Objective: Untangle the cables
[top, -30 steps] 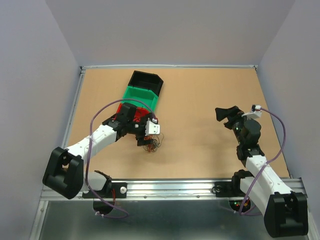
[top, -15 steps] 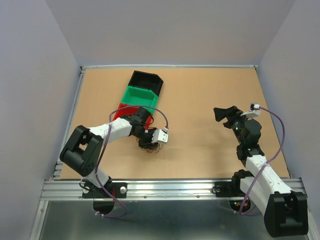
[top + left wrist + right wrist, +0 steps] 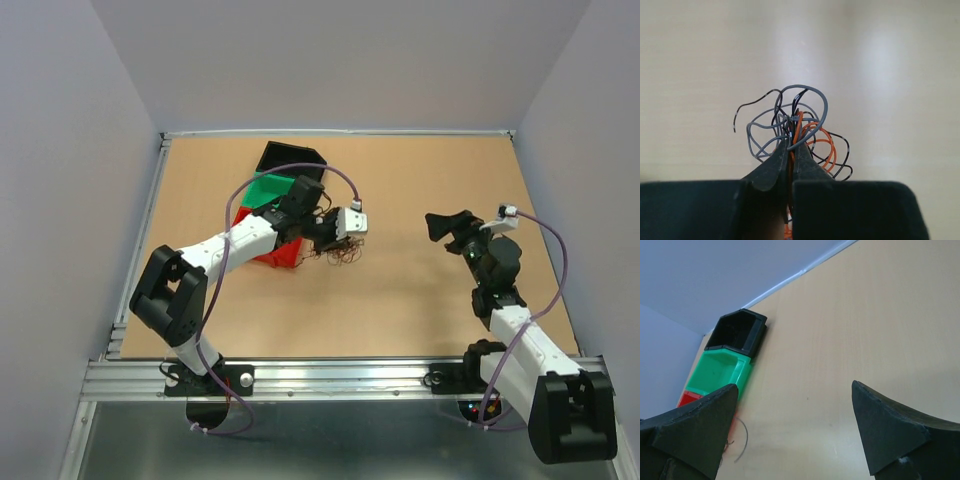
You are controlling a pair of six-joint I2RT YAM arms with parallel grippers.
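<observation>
The cables (image 3: 790, 125) are a small tangle of thin grey, orange and black curly wires. My left gripper (image 3: 791, 145) is shut on them, and the loops fan out just beyond its tips. From above, the clump (image 3: 341, 252) hangs under the left gripper (image 3: 328, 241) right of the bins, near the table's middle. My right gripper (image 3: 447, 226) stands open on the right side of the table with nothing between its fingers (image 3: 875, 415). In the right wrist view a thin dark strand (image 3: 741, 444) shows at the lower left.
Three small bins sit in a row at the back left: a black bin (image 3: 285, 157), a green bin (image 3: 266, 190) and a red bin (image 3: 275, 256), partly covered by the left arm. The right wrist view shows the black bin (image 3: 737, 332) and the green bin (image 3: 720, 372).
My left gripper has shut on the cable clump and carried it up and to the right, from the front of the red bin toward the table's middle. The right arm has barely moved.
</observation>
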